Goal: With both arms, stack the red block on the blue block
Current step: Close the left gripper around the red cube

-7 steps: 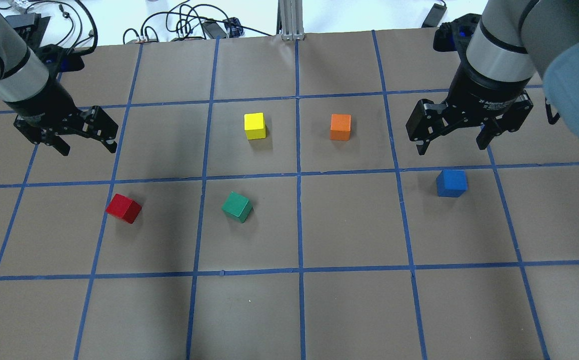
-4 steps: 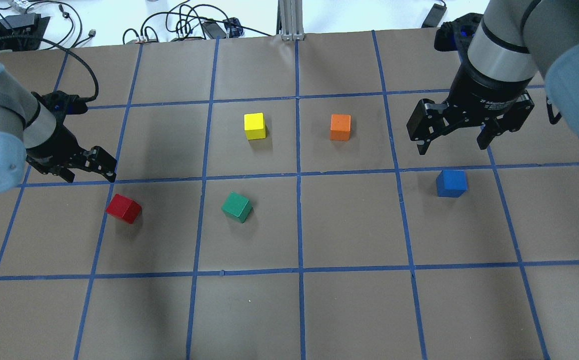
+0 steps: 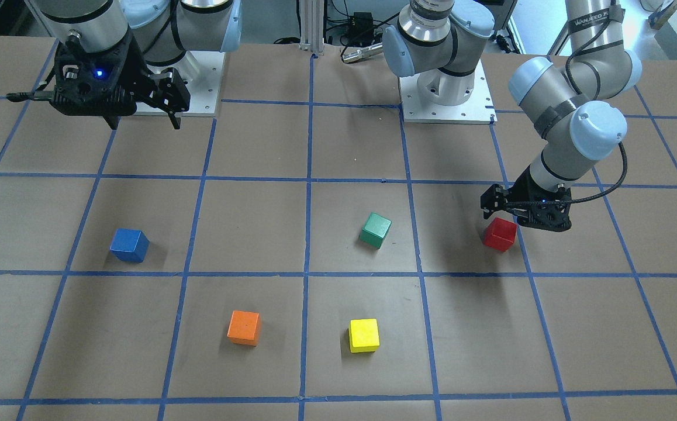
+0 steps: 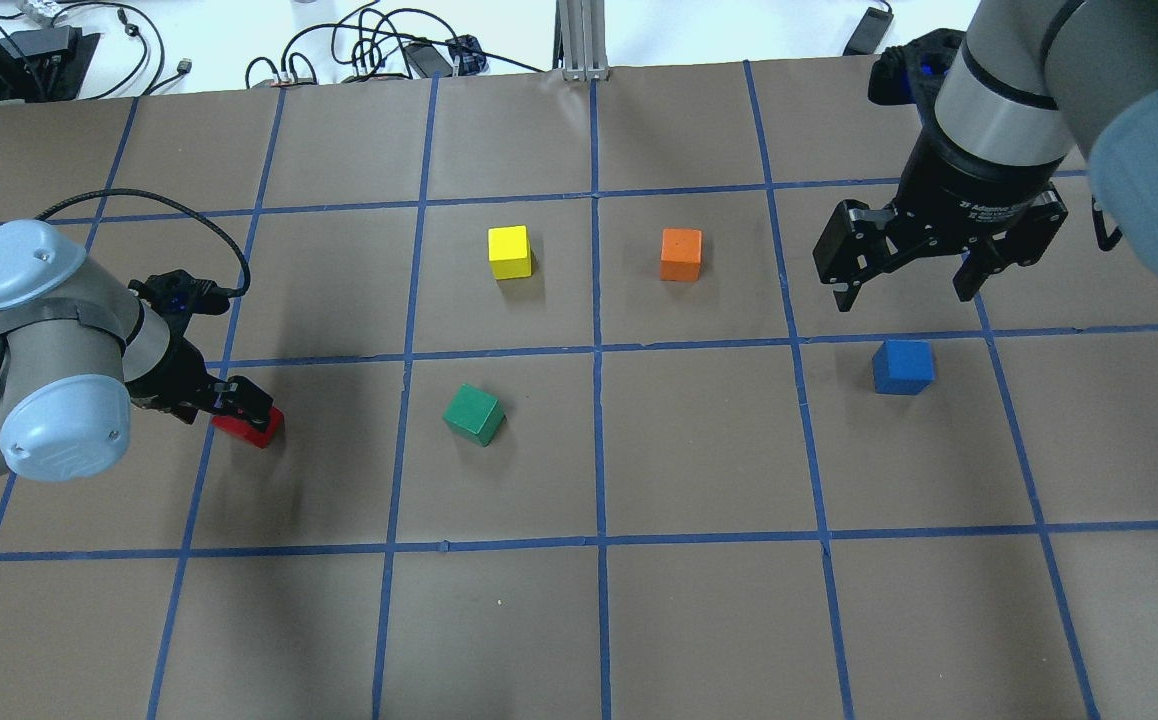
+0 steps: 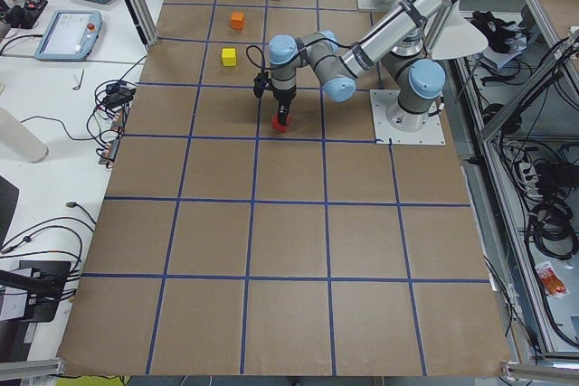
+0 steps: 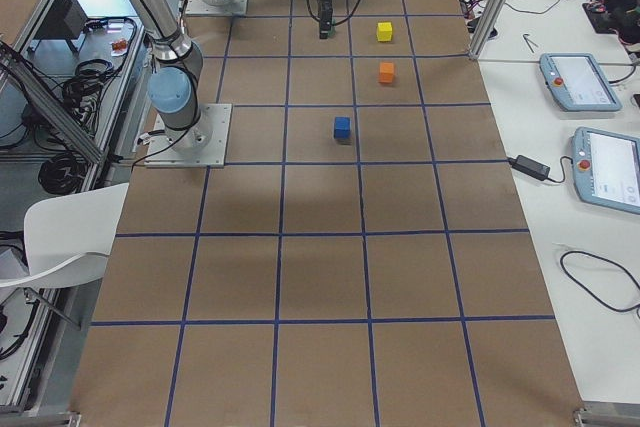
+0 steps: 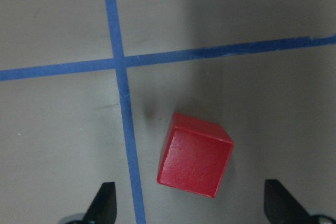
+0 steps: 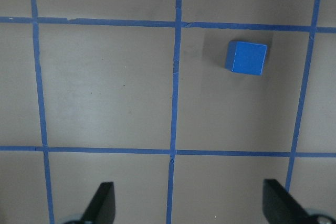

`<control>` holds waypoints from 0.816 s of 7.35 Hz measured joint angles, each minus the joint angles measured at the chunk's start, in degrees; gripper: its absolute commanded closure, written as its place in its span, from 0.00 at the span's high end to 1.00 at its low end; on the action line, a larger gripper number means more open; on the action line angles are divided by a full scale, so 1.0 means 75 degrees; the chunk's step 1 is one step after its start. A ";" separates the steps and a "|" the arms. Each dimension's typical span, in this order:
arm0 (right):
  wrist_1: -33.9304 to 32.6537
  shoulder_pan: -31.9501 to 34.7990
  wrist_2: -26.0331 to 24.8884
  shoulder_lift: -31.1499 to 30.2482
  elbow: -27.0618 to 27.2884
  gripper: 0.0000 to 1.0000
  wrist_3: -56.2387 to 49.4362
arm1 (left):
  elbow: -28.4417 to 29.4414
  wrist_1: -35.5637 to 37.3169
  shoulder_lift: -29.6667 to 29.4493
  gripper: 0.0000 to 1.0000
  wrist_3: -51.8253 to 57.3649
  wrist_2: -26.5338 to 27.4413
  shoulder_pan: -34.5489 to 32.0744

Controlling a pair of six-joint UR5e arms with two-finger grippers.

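The red block [image 4: 257, 430] lies on the brown table at the left, tilted to the grid lines. It also shows in the front view [image 3: 500, 234] and the left wrist view [image 7: 194, 154]. My left gripper [image 4: 224, 402] is open and low over it, partly hiding it from overhead. In the left wrist view the left gripper [image 7: 191, 203] has one fingertip on each side of the block, apart from it. The blue block [image 4: 903, 366] lies at the right, also in the right wrist view [image 8: 247, 57]. My right gripper [image 4: 906, 290] is open and empty, high above and just behind it.
A green cube [image 4: 474, 414] lies right of the red block. A yellow cube [image 4: 510, 251] and an orange cube [image 4: 681, 254] lie farther back in the middle. Cables [image 4: 369, 50] run along the far table edge. The arm bases [image 3: 444, 99] stand at the robot's side.
My left arm has swung forward and down from the back left, and its open gripper now sits over the red block. The right gripper and all cubes have stayed in place.
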 measured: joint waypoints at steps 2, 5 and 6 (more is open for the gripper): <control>-0.0021 -0.0006 -0.0021 0.0018 0.0003 1.00 0.0022 | -0.0033 0.0224 -0.0267 0.95 0.0451 0.0001 0.0016; -0.0028 -0.0008 -0.0025 0.0029 0.0004 1.00 0.0008 | -0.0039 0.0596 -0.0568 0.33 0.0580 -0.0005 0.0019; -0.0028 -0.0008 -0.0028 0.0029 0.0004 1.00 0.0005 | -0.0028 0.0691 -0.0617 0.03 0.0608 -0.0001 0.0008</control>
